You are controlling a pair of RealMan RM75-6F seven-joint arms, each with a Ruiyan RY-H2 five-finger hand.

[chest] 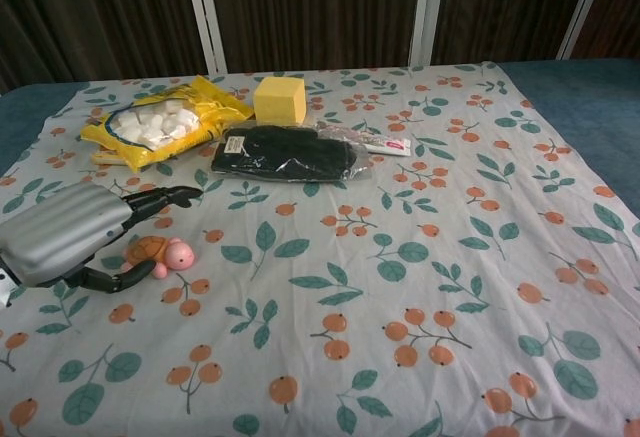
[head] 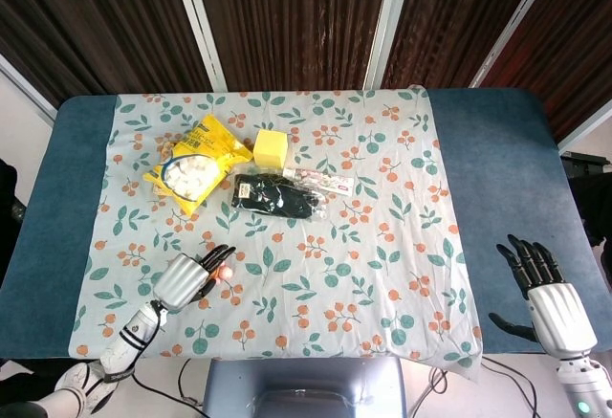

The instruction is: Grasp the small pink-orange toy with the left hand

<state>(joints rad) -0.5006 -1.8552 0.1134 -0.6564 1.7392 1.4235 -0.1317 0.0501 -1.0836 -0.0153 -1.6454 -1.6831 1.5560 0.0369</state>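
The small pink-orange toy lies between the left hand's spread fingers and thumb, seemingly ungripped.

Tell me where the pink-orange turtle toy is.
Chest view: the turtle toy lies on the floral cloth at left, under the left hand, its fingers spread.

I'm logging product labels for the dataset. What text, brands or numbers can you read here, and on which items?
None can be read.
yellow snack bag: print too small and blurred.
white tube: red marking, illegible.
yellow box, black package: no visible text.
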